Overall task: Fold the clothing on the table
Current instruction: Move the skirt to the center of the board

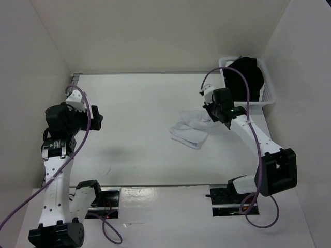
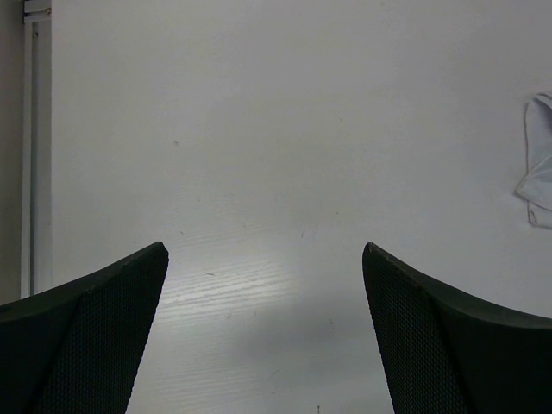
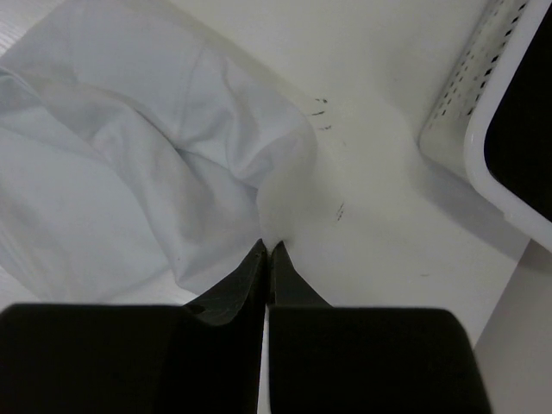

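from above, the thin white wrinkly fabric clothing [image 1: 190, 132] lies bunched on the large flat matte white table [image 1: 139, 103], just to the near left of the right claw [image 1: 209, 114], with a strip of cloth reaching up to that claw's tips. behind and to the right of the right claw sits a white slotted plastic basket [image 1: 269, 97] holding a crumpled black garment [image 1: 248, 72]. the left claw [image 1: 95, 119] hangs over bare tabletop well apart from the clothing, which is off to its right, and a thin metal rail [image 1: 139, 73] runs along the table's far edge beyond both claws. in the left wrist view, the left claw [image 2: 263, 246] has its two dark fingers spread wide with nothing between them but tabletop; a small part of the clothing [image 2: 539, 164] shows ahead and far to the right of it, and the metal rail [image 2: 34, 155] runs along the left side. in the right wrist view, the right claw [image 3: 267, 250] has its fingers pressed tight together, pinching the near edge of the clothing [image 3: 129, 172], which spreads ahead and to the left of the tips in soft folds. the basket [image 3: 483, 95] stands ahead and to the right of the claw, apart from the cloth, the black garment [image 3: 526, 129] dark inside it.
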### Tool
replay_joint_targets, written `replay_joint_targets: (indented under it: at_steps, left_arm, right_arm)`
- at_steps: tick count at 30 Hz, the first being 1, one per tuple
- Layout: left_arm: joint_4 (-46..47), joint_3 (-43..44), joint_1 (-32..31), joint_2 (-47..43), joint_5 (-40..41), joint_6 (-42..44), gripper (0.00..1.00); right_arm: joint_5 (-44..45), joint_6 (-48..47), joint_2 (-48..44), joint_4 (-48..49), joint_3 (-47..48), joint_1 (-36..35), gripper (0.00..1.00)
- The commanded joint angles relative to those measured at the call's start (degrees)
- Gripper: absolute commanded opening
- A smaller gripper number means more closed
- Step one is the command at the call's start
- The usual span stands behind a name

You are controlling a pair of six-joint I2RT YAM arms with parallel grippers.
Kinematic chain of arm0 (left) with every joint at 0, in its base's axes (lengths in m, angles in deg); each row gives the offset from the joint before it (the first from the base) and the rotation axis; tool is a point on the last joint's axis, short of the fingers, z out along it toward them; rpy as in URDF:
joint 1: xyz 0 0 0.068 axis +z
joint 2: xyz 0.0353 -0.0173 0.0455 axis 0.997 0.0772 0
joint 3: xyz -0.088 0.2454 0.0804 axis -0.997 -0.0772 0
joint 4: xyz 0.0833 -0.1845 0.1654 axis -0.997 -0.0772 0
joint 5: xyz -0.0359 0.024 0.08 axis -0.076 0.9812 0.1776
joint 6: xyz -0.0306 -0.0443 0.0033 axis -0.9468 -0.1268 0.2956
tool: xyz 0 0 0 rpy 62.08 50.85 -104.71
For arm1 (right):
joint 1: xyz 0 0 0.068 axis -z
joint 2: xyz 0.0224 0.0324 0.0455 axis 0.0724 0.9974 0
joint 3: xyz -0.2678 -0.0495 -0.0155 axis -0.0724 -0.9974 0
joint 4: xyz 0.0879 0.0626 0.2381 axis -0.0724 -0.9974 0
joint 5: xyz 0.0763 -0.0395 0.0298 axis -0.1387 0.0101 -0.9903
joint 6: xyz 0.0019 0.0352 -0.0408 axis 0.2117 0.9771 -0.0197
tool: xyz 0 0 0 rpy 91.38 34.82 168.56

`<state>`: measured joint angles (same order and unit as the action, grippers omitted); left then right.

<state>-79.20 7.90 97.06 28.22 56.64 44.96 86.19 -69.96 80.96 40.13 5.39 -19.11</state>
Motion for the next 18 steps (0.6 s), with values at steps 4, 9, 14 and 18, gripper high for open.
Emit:
replay_joint_targets:
  at_steps: [4, 9, 14, 18]
  left_arm:
    - [0.64, 2.42, 0.2, 0.36, -2.92, 1.05, 0.99]
    - [0.64, 2.42, 0.2, 0.36, -2.93, 1.57, 0.99]
    - [0.12, 2.42, 0.2, 0.89, -2.93, 2.1, 0.99]
    - [0.11, 2.42, 0.2, 1.41, -4.16, 2.63, 0.99]
  right_arm:
    - [2.6, -1.74, -2.46, 2.46, 2.05, -1.99, 0.0]
    - [-1.69, -1.21, -3.85, -0.88, 7.41, -13.59, 0.0]
    - [-17.21, -0.16, -7.64, -0.89, 13.39, -19.23, 0.0]
    - [-28.49, 2.73, -12.03, 1.47, 14.8, -17.92, 0.0]
